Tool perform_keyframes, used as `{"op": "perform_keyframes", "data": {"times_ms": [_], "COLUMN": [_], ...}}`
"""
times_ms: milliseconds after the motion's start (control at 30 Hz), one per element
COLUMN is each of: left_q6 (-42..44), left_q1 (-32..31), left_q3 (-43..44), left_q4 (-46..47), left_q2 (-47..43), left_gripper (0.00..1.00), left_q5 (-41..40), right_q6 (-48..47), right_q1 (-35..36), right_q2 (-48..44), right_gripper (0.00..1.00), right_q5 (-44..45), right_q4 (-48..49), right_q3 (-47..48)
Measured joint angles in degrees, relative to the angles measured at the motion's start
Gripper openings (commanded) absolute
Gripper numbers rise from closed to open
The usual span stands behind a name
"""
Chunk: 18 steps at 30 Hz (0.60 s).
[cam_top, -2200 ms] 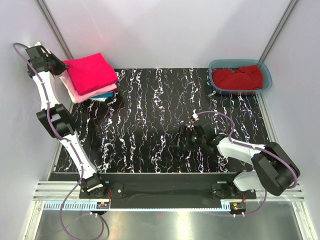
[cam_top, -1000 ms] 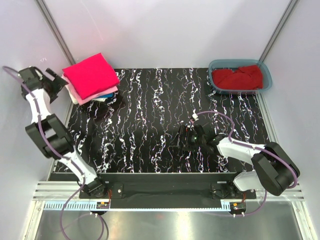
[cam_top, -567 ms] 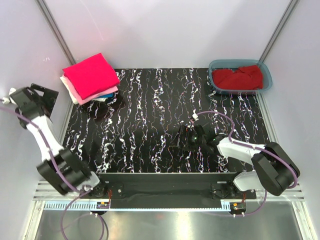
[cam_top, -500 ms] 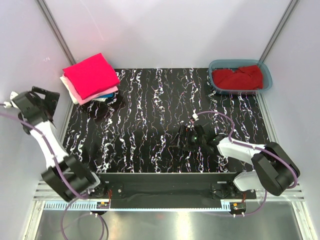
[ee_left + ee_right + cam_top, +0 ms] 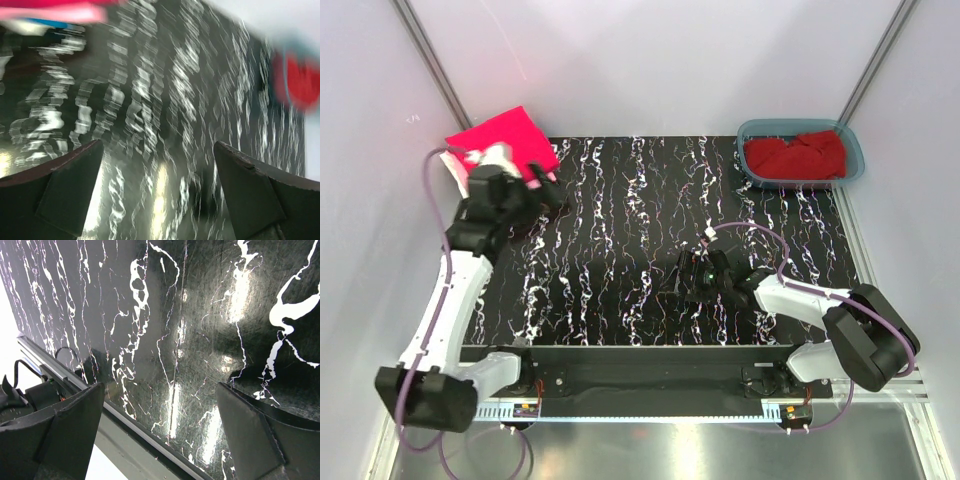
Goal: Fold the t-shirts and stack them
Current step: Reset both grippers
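A stack of folded t-shirts with a bright pinkish-red one on top lies at the table's back left corner; my left arm hides most of its lower layers. In the blurred left wrist view the stack's pink and blue edges run along the top. My left gripper hovers just in front of the stack, open and empty. A dark red t-shirt lies crumpled in the teal tub. My right gripper rests low over the table's middle right, open, nothing between its fingers.
The table top is black marble with white veins. White walls close in on three sides. A metal rail runs along the near edge. The dark red t-shirt shows as a red blur in the left wrist view.
My left arm has swung from beside the left wall inward over the table, ending in front of the stack. The right arm, the stack and the tub have not moved.
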Motion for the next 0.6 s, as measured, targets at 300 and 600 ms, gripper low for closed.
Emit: {"op": "perform_keyframes", "data": {"times_ms": [300, 600], "left_q6": [16.31, 18.49], "left_q1": [-23.04, -23.08], "left_q3": [5.22, -9.09], "left_q4": [-13.55, -16.06], "left_q2": [1.18, -14.69], "left_gripper": [0.99, 0.99], "left_q5": [-6.97, -6.84], "right_q6": [0.02, 0.02], "right_q1": [0.0, 0.0], "right_q2": [0.04, 0.5], "right_gripper": [1.0, 1.0], "right_q5": [0.02, 0.02], "right_q4": [-0.15, -0.24], "right_q3": [0.02, 0.17]}}
